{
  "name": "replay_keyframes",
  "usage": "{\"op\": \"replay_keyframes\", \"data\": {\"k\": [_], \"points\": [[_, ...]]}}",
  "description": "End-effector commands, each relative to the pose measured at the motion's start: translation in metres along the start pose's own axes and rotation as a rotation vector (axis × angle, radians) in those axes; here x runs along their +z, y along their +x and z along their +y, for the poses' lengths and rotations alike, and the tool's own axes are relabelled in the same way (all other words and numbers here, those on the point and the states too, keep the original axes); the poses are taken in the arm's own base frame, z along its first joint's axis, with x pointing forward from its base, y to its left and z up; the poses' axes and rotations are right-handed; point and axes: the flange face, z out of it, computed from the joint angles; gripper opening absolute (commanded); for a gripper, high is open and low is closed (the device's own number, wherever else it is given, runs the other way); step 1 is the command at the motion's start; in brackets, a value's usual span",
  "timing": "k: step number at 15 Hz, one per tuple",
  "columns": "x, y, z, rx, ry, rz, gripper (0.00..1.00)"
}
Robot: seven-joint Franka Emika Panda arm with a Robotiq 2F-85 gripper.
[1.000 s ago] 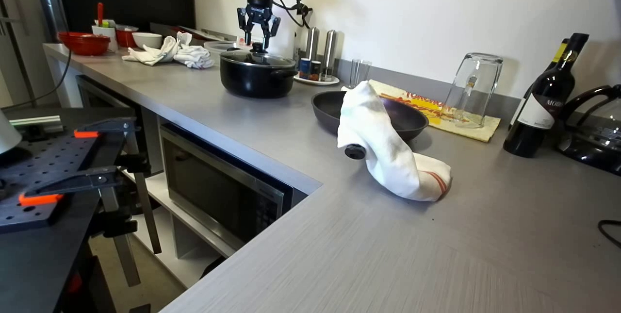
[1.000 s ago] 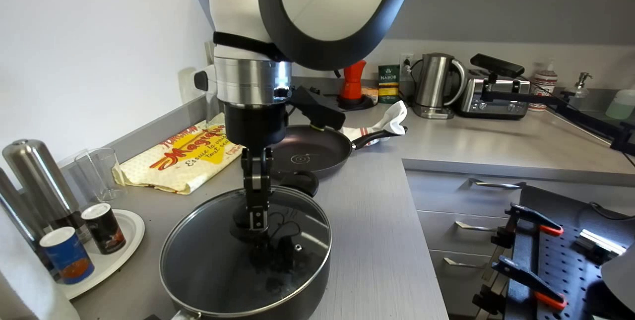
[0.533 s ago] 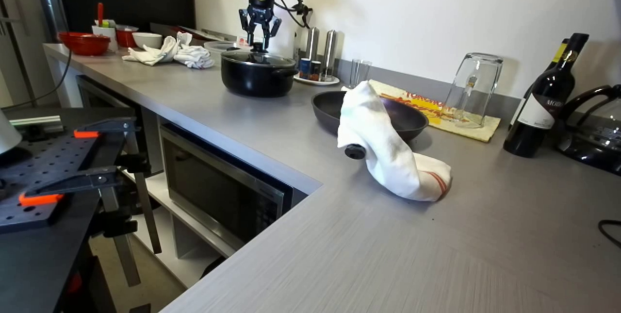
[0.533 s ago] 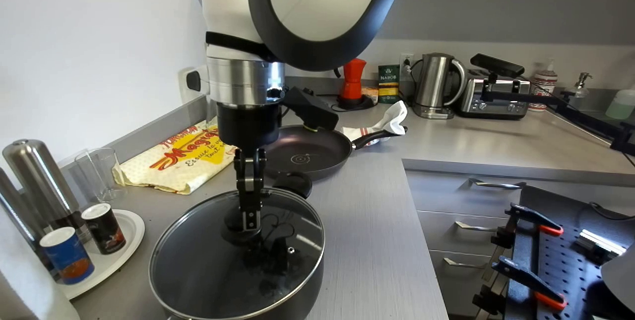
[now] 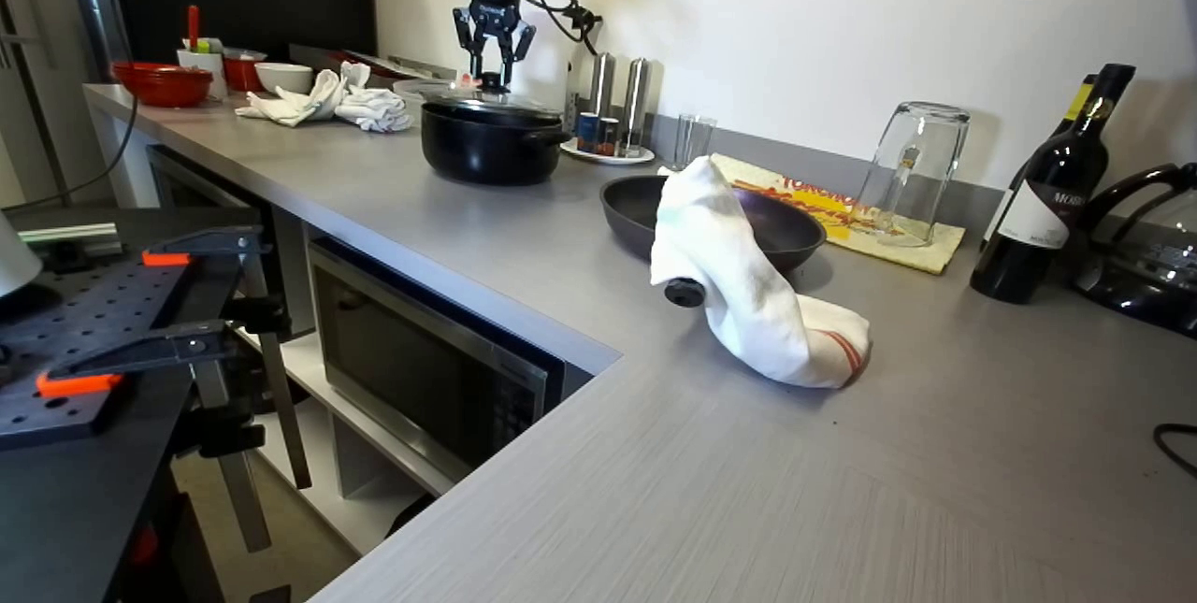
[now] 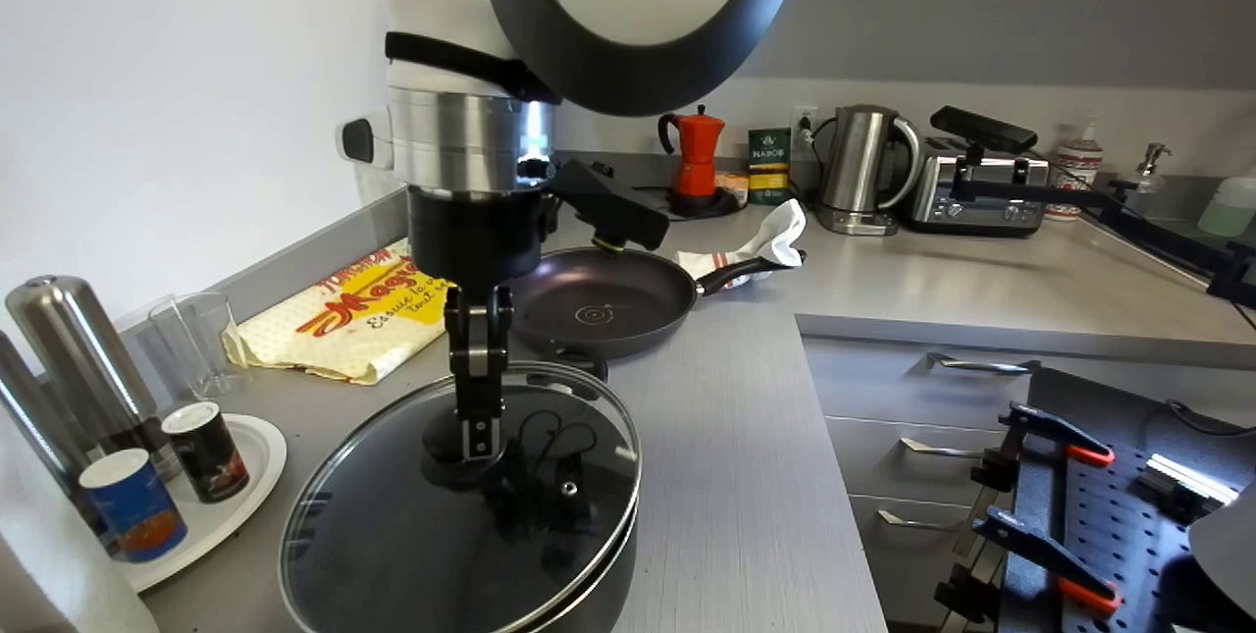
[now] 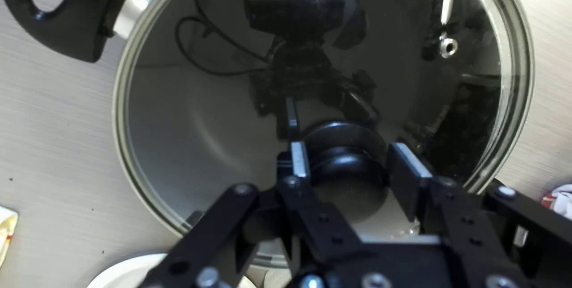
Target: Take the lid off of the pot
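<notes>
The black pot (image 5: 491, 152) stands on the counter by the wall, and its side also shows in an exterior view (image 6: 610, 579). The round glass lid (image 6: 392, 535) is slightly raised and tilted over the pot, with a narrow gap at the rim. My gripper (image 5: 491, 79) points down, its fingers closed around the lid's black central knob (image 7: 348, 167). In the wrist view the lid (image 7: 214, 114) fills most of the picture, and the gripper (image 7: 351, 160) has the knob between its pads. A pot handle (image 7: 96, 24) shows at upper left. The pot's inside shows faintly through the glass.
A frying pan (image 6: 618, 290) with a white towel (image 5: 748, 294) on its handle lies beyond the pot. Beside the pot, near the wall, are a white plate (image 6: 260, 466) with two shakers, steel mills (image 6: 83, 358) and a clear glass (image 6: 196, 348). White cloths (image 5: 374, 107) lie behind.
My gripper has shifted a little and risen slightly with the lid. The lid's rim has come apart from the pot's rim. The pot has shifted slightly along the counter.
</notes>
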Motion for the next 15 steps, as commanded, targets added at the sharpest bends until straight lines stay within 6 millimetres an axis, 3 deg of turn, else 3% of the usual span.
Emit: {"op": "replay_keyframes", "data": {"k": [1, 8, 15], "points": [[-0.037, -0.003, -0.004, -0.019, -0.039, 0.038, 0.23], [-0.058, -0.027, 0.027, 0.034, -0.060, 0.071, 0.23], [-0.061, -0.102, 0.079, 0.150, -0.027, 0.123, 0.23]]}}
